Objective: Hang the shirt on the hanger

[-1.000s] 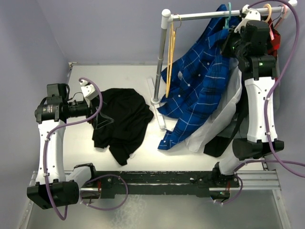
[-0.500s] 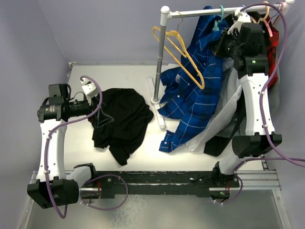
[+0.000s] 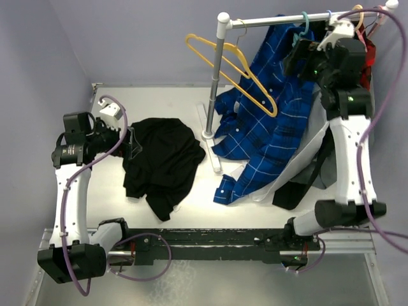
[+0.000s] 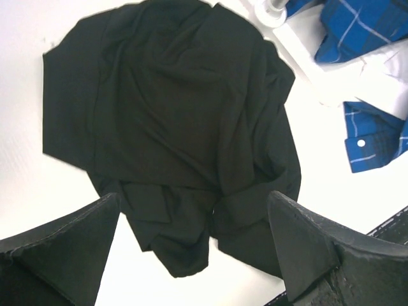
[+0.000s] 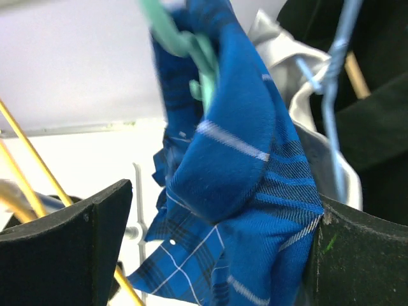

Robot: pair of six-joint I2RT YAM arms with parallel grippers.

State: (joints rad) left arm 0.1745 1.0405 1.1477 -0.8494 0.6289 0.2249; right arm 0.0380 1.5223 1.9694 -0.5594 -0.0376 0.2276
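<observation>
The blue plaid shirt [image 3: 268, 121] hangs from the teal hanger [image 3: 305, 22], whose hook is over the rail, and its lower part trails onto the table. My right gripper [image 3: 299, 57] is up by the rail. In the right wrist view its jaws stand wide apart, open, with the shirt's shoulder fold [image 5: 236, 159] between them and the teal hanger [image 5: 191, 51] just above. My left gripper [image 3: 131, 143] hovers open at the left edge of the black garment [image 3: 162, 162]; in the left wrist view the gripper [image 4: 191, 242] holds nothing.
A yellow hanger [image 3: 236, 64] swings from the rail beside the rack's upright pole [image 3: 215, 76]. A white shirt [image 3: 299, 153] hangs behind the blue one. A pale blue hanger [image 5: 335, 64] and a red garment [image 3: 366, 64] hang at the rail's right end.
My right gripper has opened from shut on the shirt and hanger and shifted slightly right. The yellow hanger has swung out to the left. My left wrist has turned noticeably.
</observation>
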